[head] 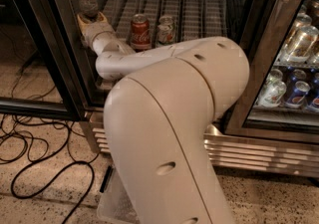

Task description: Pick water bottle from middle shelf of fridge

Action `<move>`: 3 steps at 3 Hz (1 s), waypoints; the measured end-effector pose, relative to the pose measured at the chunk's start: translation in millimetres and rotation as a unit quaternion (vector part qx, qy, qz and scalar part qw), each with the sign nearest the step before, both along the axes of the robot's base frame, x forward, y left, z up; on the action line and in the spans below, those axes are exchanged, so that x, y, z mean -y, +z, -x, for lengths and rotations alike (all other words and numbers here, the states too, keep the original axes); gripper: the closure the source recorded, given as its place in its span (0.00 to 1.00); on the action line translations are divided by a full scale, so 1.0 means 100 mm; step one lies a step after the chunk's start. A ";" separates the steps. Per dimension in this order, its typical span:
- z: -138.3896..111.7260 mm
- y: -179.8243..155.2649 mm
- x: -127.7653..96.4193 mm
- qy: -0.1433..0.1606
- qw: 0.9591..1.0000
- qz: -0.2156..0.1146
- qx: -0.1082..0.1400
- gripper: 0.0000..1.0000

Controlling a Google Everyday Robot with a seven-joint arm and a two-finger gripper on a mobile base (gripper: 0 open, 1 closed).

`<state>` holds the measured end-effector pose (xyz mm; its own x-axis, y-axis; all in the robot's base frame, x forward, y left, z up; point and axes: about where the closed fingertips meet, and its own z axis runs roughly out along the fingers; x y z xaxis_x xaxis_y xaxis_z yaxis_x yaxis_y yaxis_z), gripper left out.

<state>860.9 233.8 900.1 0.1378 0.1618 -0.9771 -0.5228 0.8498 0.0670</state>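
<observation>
The robot's bulky cream-coloured arm (169,118) filled the foreground and extended up and leftward into the open left bay of the tall black-framed glass-door fridge (276,54). Its tan-tipped hand (92,18) sat at the left side of the middle shelf (199,14), a dark wire rack carrying long white ribbed lane tracks. The small clear ribbed plastic water bottle (88,5) with a white screw cap stood upright right at the hand, its lower part hidden behind it; I cannot tell whether the hand was clamped on the bottle or merely set around it. Just to the right, nearer the shelf front, stood a red cola can (140,31), with a silver can (165,30) beside it. Behind the closed right door were more cans and bottles (284,88). Black cables (30,168) lay looped on the speckled floor at left.
</observation>
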 end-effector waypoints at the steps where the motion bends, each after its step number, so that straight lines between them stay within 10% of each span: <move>1: 0.40 -0.03 -0.11 0.005 1.000 0.014 -0.003 1.00; 3: 0.43 0.01 -0.03 -0.003 1.000 -0.016 -0.024 1.00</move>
